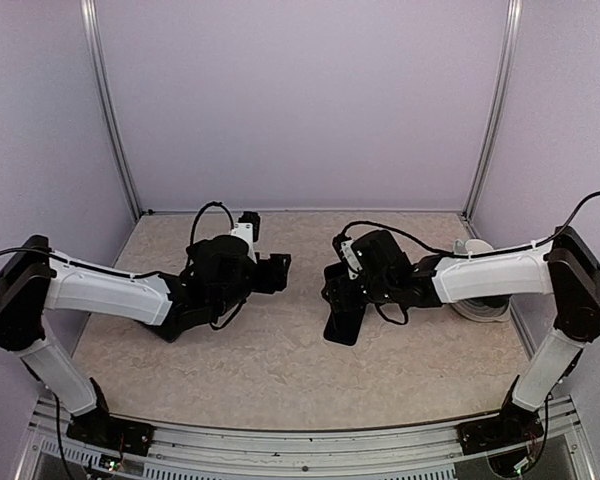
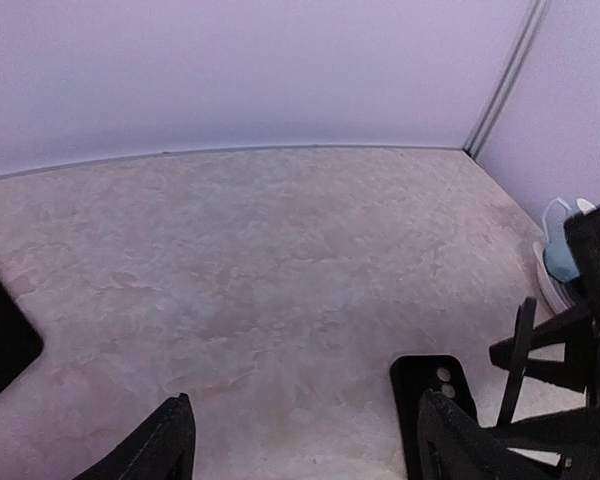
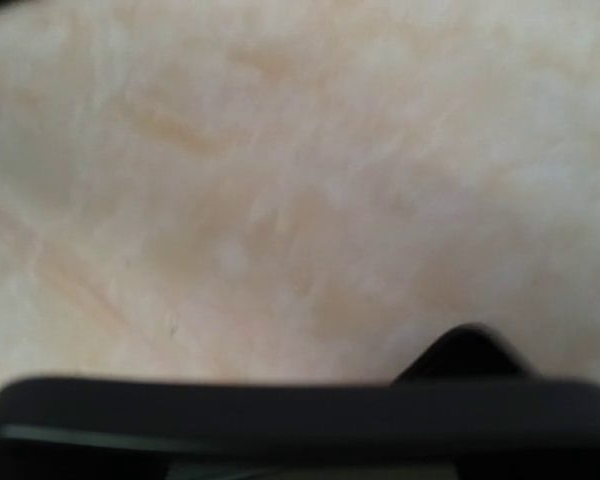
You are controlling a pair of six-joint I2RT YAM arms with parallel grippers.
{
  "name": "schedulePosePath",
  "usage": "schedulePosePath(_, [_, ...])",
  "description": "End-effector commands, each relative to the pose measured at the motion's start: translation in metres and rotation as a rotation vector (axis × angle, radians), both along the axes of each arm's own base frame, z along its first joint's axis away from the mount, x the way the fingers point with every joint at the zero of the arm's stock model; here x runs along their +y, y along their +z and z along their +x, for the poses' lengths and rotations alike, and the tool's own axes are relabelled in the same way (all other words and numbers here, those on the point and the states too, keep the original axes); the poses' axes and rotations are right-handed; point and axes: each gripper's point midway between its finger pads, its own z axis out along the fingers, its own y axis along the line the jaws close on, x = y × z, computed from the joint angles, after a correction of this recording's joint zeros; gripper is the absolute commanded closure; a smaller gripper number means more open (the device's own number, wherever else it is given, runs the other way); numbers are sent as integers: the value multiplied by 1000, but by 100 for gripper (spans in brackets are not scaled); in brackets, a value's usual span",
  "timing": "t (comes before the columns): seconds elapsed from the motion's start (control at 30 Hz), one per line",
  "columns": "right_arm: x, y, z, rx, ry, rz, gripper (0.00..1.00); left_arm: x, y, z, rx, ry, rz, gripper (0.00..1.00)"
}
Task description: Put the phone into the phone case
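Phone and phone case: two black slabs, one held up in the right claw, the other lying flat on the table (image 1: 280, 370); which is which cannot be told.
The first slab (image 1: 342, 322), lenses showing, is lying at the right claw (image 1: 340, 298), which is holding the second slab (image 2: 0, 340) above it. The left claw (image 2: 305, 425) is hovering spread, empty. Judged light, stiff, slick: pinching across the long edges is advisable. A white-and-blue object (image 2: 560, 250) is sitting by the wall, not obstructing.
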Motion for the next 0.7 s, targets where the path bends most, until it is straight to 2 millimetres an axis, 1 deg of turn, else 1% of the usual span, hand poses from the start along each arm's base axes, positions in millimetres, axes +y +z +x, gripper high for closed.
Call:
schedulePosePath(0.0, [-28,76,33,-118,-109,138,72,-50,-37,8,174,-190,20,32])
schedulePosePath(0.03, [-39,75,38,-117,-140,135,72,-56,-46,11,213,-214,28,37])
schedulePosePath(0.07, [-50,72,43,-111,-166,131,72,-64,-61,14,256,-236,44,41])
schedulePosePath(0.1, [-58,66,46,-106,-184,123,72,-69,-70,15,280,-256,53,43])
schedulePosePath(0.13, [-68,59,51,-100,-212,112,72,-76,-86,13,304,-291,78,44])
schedulePosePath(0.17, [-73,50,52,-87,-218,99,72,-83,-96,10,322,-322,88,45])
schedulePosePath(0.2, [-77,44,56,-83,-229,100,72,-90,-101,8,334,-349,98,45])
schedulePosePath(0.23, [-82,41,62,-80,-244,105,73,-96,-115,5,357,-381,126,46])
schedulePosePath(0.33, [-85,33,73,-87,-257,100,73,-105,-137,2,399,-411,181,48])
schedulePosePath(0.37, [-86,26,76,-85,-262,75,73,-106,-147,1,412,-416,197,49])
schedulePosePath(0.5, [-93,8,84,-68,-288,-3,74,-109,-159,-1,429,-416,245,53])
schedulePosePath(0.57, [-96,4,85,-69,-300,-22,74,-106,-163,-1,435,-405,280,54])
schedulePosePath(0.67, [-99,-2,86,-74,-313,-40,75,-104,-170,-6,455,-411,319,55])
